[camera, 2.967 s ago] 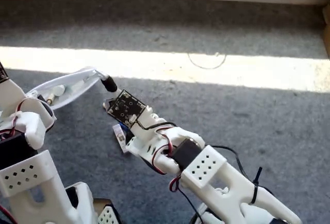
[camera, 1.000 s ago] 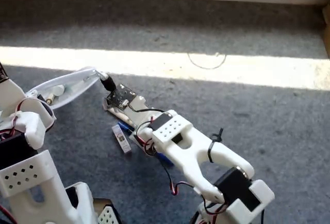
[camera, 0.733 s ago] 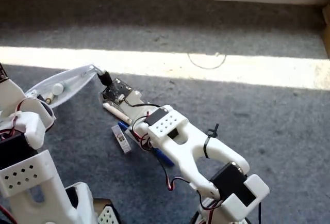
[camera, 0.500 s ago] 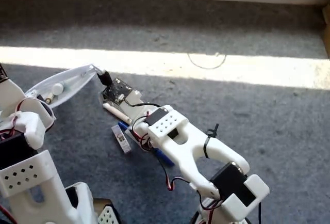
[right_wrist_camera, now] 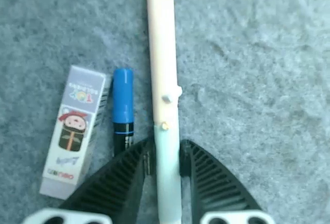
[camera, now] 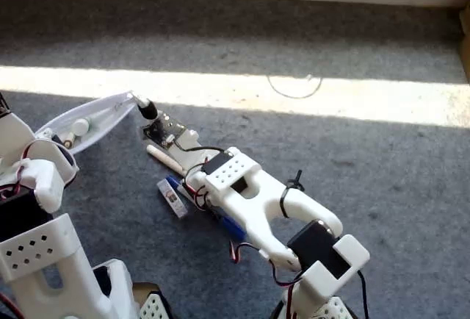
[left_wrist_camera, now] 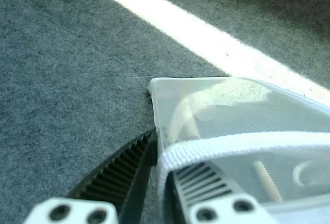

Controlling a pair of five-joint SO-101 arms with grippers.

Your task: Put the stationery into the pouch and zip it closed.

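- Supporting surface: grey short-pile carpet (camera: 382,179), seen in all three views.
- A sunlit band (camera: 382,106) crosses the carpet from side to side; the pile is in shade on both sides of it.
- A thin thread loop (camera: 294,88) lies in the sunlit band, well apart from the other items.
- A cream pen (right_wrist_camera: 162,53) lies flat on the pile.
- A blue marker (right_wrist_camera: 122,110) lies just beside the pen and roughly parallel to it.
- A small box (right_wrist_camera: 75,131) with a printed face lies flat on the marker's other side, very close to it; contact cannot be judged.
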